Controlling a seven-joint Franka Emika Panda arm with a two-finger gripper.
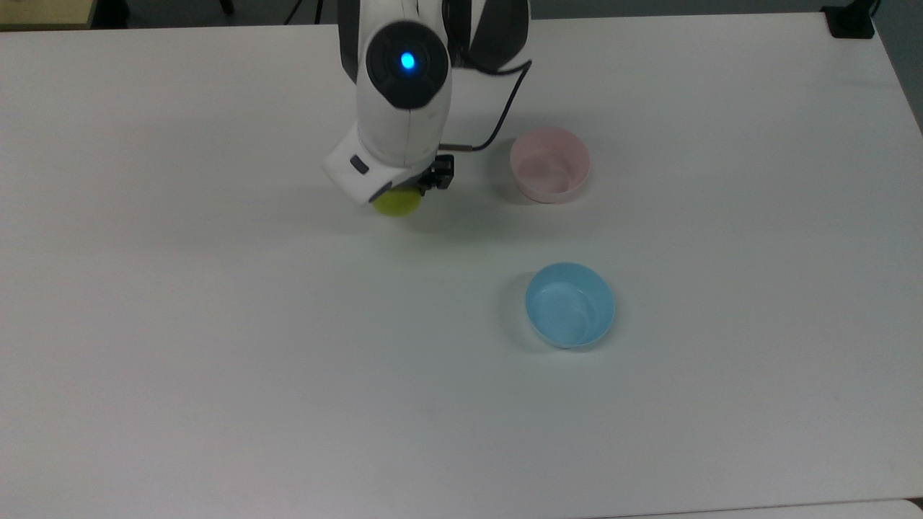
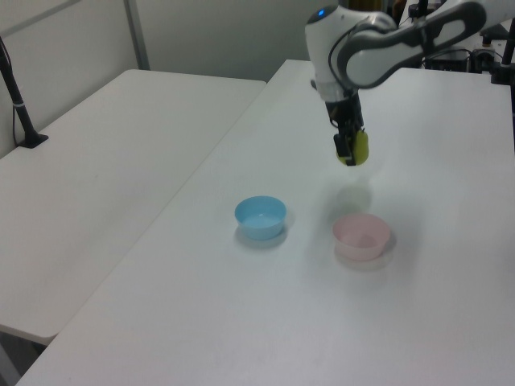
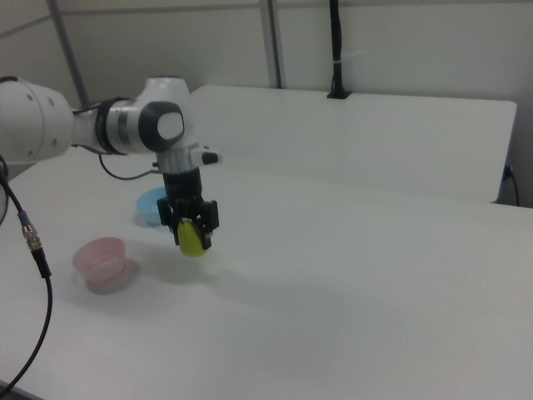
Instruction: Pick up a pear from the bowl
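The end effector (image 3: 192,236) grips the pear (image 3: 191,240) across its middle, clear of the bowl (image 3: 99,256); it looks light, smooth and possibly slippery.

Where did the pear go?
The pear is held in the gripper, up above the table. In the top view it hangs to the left of the pink bowl, which has nothing in it.

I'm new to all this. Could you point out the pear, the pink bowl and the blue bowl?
pear (image 3: 192,239), right view, its yellow-green side.
pink bowl (image 1: 570,186), top view, its near rim.
blue bowl (image 1: 570,306), top view, its inner floor.
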